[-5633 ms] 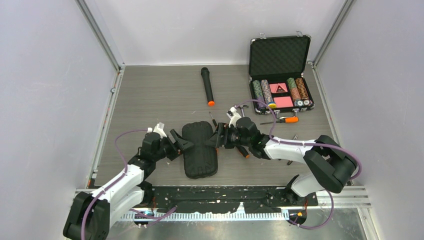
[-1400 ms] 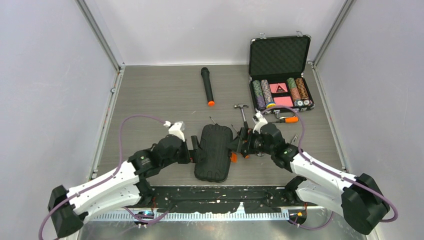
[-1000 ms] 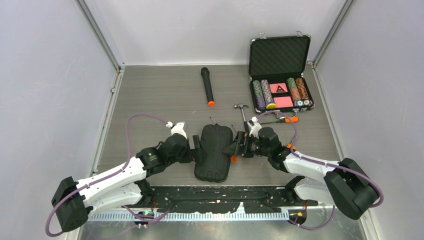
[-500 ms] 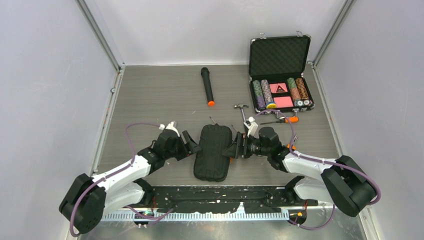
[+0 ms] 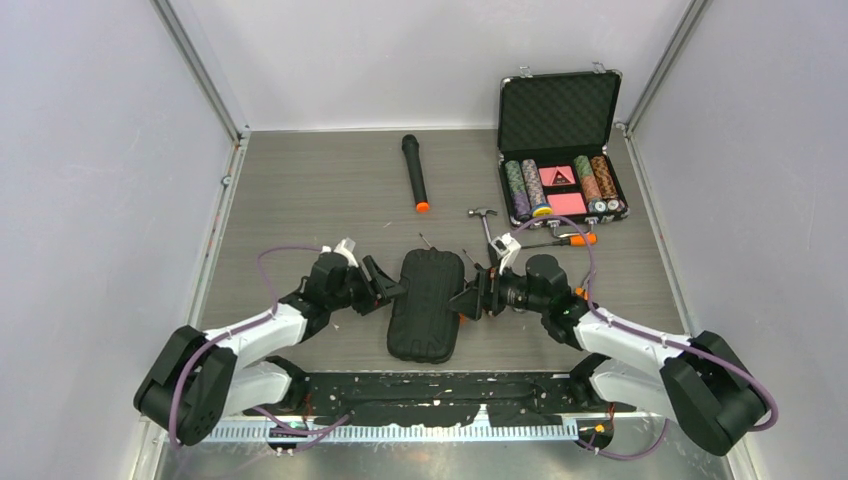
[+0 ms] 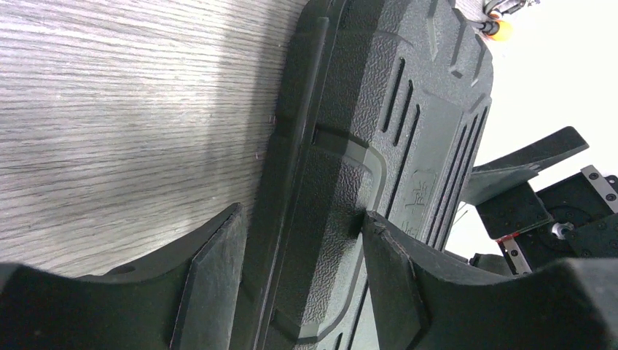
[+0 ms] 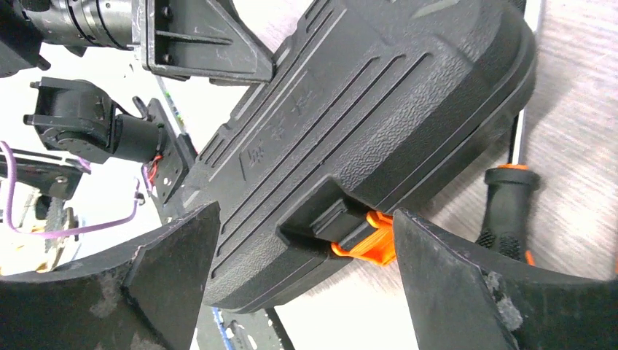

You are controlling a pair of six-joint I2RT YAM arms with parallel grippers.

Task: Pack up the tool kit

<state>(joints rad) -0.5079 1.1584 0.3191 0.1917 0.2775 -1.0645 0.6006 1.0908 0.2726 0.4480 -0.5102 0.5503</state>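
Observation:
The tool kit (image 5: 425,305) is a black ribbed case lying closed on the table between the arms. My left gripper (image 5: 388,290) is open, its jaws straddling the case's left edge (image 6: 321,138); in the left wrist view the gripper (image 6: 302,255) has one finger on the table side and one on the lid. My right gripper (image 5: 465,300) is open at the case's right edge, and in the right wrist view the gripper (image 7: 306,248) brackets the orange latch (image 7: 361,244). A hammer (image 5: 487,222) and an orange-black screwdriver (image 5: 560,241) lie loose behind the right gripper.
A black microphone with an orange end (image 5: 414,172) lies at the back centre. An open case of poker chips (image 5: 560,150) stands at the back right. Another screwdriver handle (image 7: 506,211) lies right beside the tool kit. A thin tool (image 5: 425,240) lies behind the case.
The case has shifted right since the earliest frame. In the last second the left arm has drawn back left and its gripper sits at the case's edge. The right gripper has stayed at the latch.

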